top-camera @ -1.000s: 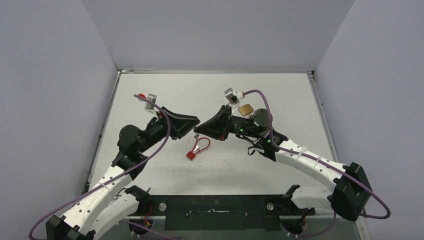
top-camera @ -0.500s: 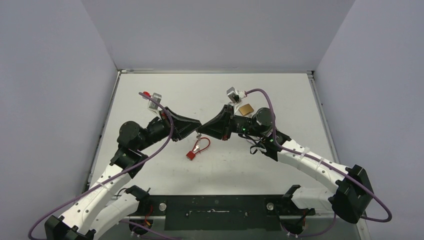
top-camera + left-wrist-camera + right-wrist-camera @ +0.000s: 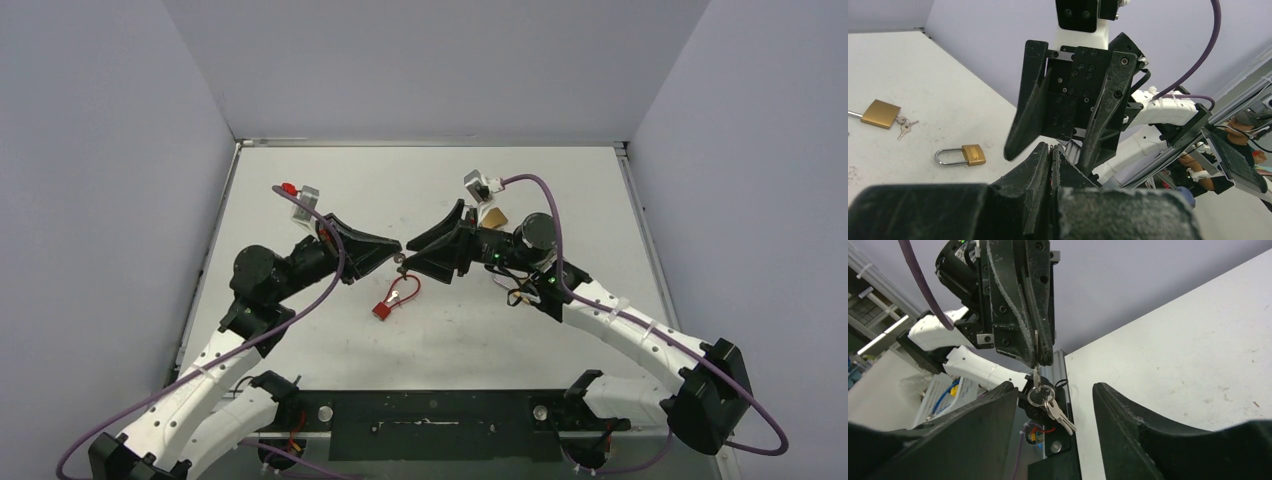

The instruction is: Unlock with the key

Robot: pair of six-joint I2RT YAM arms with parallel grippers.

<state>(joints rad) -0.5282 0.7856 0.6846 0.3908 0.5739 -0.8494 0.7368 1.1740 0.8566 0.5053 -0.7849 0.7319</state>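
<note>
My left gripper [image 3: 393,248] [image 3: 1050,148] is shut on a silver key [image 3: 1036,374], held above the middle of the table. A ring [image 3: 1036,396] with two more keys [image 3: 1060,416] hangs below it. My right gripper [image 3: 408,257] [image 3: 1054,397] faces the left one tip to tip. It stands open, its fingers [image 3: 1024,120] either side of the hanging keys without touching them. A red padlock [image 3: 383,305] lies on the table just below both grippers. Two brass padlocks [image 3: 880,113] [image 3: 968,154] lie on the right of the table.
A small bunch of keys [image 3: 904,125] lies beside the far brass padlock. One brass padlock [image 3: 492,218] shows next to the right wrist in the top view. Grey walls [image 3: 430,70] close in the table on three sides.
The left gripper has closed on the key. The right gripper, shut on it before, has opened and let go. Both arms stayed almost in place.
</note>
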